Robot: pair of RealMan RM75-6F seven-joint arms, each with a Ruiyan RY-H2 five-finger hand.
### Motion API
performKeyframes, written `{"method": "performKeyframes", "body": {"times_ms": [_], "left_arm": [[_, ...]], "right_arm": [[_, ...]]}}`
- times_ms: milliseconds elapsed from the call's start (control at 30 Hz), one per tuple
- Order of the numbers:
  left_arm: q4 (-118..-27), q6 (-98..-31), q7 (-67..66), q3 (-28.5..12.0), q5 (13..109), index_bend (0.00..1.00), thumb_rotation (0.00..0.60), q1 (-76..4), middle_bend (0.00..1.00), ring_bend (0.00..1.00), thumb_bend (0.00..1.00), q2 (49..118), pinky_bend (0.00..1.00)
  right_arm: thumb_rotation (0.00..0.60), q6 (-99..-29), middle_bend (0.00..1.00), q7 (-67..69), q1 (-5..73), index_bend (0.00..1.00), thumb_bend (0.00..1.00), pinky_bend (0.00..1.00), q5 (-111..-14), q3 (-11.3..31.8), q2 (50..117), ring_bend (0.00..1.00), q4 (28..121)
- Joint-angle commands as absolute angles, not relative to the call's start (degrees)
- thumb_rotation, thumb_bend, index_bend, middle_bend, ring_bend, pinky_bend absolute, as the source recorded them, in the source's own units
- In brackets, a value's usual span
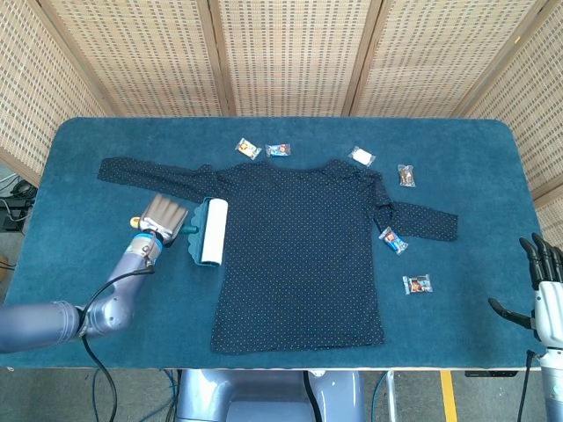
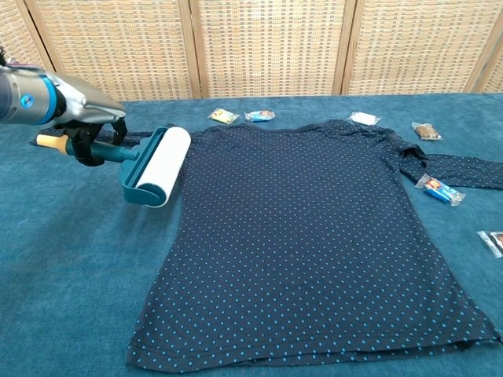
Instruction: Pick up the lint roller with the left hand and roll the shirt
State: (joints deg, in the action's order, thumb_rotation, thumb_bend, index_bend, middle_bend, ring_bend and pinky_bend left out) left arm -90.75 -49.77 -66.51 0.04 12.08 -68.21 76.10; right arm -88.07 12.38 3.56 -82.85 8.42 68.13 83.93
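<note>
Left hand (image 2: 85,126) gripping roller (image 2: 155,166) by handle, white drum held just above shirt's (image 2: 314,236) left edge, near sleeve, likely lining up for rolling pass. Right hand (image 1: 545,294) idling well right of shirt, fingers spread, holding nothing.

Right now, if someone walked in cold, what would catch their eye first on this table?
Probably the dark polka-dot shirt spread flat across the middle of the blue table. Next, the left hand gripping the teal lint roller at the shirt's left edge. Small snack packets lie scattered around the collar and right sleeve.
</note>
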Motion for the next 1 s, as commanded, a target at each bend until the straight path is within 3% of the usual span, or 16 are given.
{"method": "performKeyframes", "body": {"times_ms": [33, 500, 733, 1000], "left_arm": [[-92.0, -52.7, -70.4, 0.7, 6.4, 0.86, 0.600, -72.1, 0.90, 0.77, 0.68, 76.8, 0.70], [-85.4, -57.8, -81.4, 0.1, -4.9, 0.86, 0.600, -80.0, 0.90, 0.77, 0.68, 86.6, 0.70], [-80.1, -58.9, -85.9, -0.3, -5.5, 0.86, 0.600, -82.3, 0.90, 0.77, 0.68, 93.1, 0.70], [-78.1, -59.7, -89.8, -2.0, -8.0, 0.86, 0.600, -83.6, 0.90, 0.77, 0.68, 95.9, 0.70]], "right_arm": [[0.600, -87.7, 0.00, 12.9, 3.7, 0.03, 0.06, 0.00, -82.8, 8.4, 68.1, 0.00, 83.8], [0.600, -85.8, 0.00, 16.9, 4.1, 0.03, 0.06, 0.00, -82.2, 8.4, 68.0, 0.00, 82.3], [0.600, -84.7, 0.00, 19.1, 4.4, 0.03, 0.06, 0.00, -81.8, 8.4, 67.8, 0.00, 81.5], [0.600, -85.0, 0.00, 19.6, 4.4, 0.03, 0.06, 0.00, -82.3, 8.3, 67.8, 0.00, 81.6]]}}
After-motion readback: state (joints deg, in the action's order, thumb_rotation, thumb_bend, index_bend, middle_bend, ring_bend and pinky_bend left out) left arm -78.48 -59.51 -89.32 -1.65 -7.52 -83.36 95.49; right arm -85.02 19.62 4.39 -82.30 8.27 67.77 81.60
